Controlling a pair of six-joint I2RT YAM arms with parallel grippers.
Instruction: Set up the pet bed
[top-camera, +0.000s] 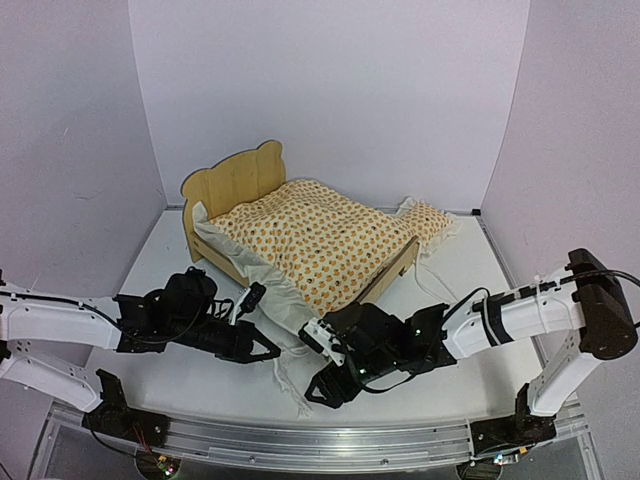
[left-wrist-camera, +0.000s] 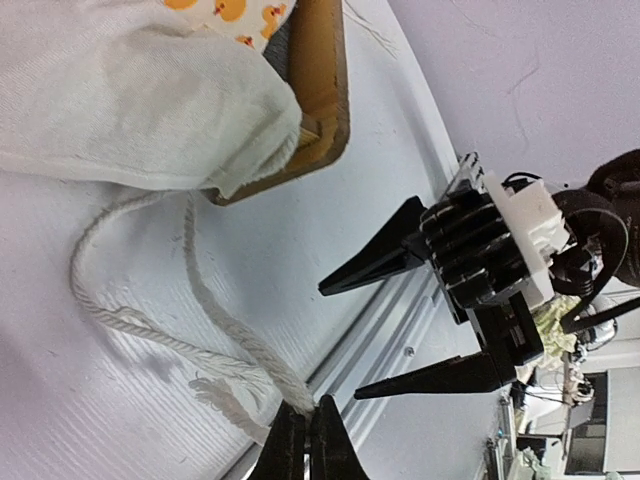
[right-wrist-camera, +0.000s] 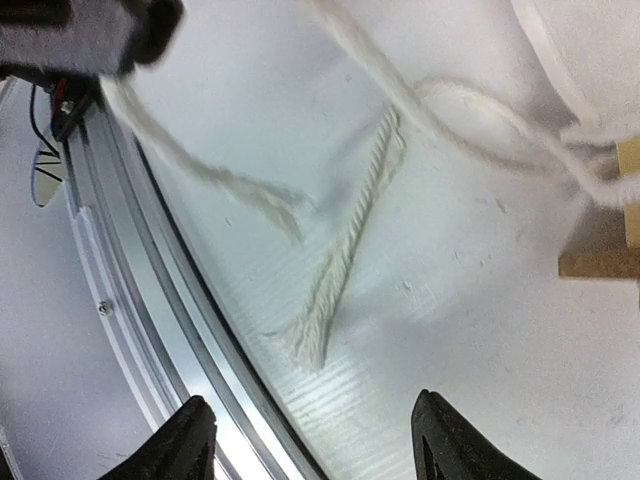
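Left fingers: pinched shut on the frayed end of a white cord, low over the desk.
Right fingers: spread apart and holding nothing, hovering over the loose cord strands close to the left pair.
Cord: we trace it from the left fingers in a loop across the desk and up under the white ruffle of the bedding.
Pet bed: mid-desk, beyond both pairs of fingers and away from the arm bases, with the bedding spread on it.
Long axis: diagonal, from the headboard at far left to the footboard at near right.
Nearer arm: we judge the right fingers closer to the footboard corner and the left fingers closer to the long near side. Neither touches the frame.
Pillow: on the desk just past the foot end, on the right.
Edges: the metal rail runs just behind both pairs of fingers, so there is little room to retreat.
Open room: bare desk lies left of the bed and to the near right. The walls stand close behind the headboard.
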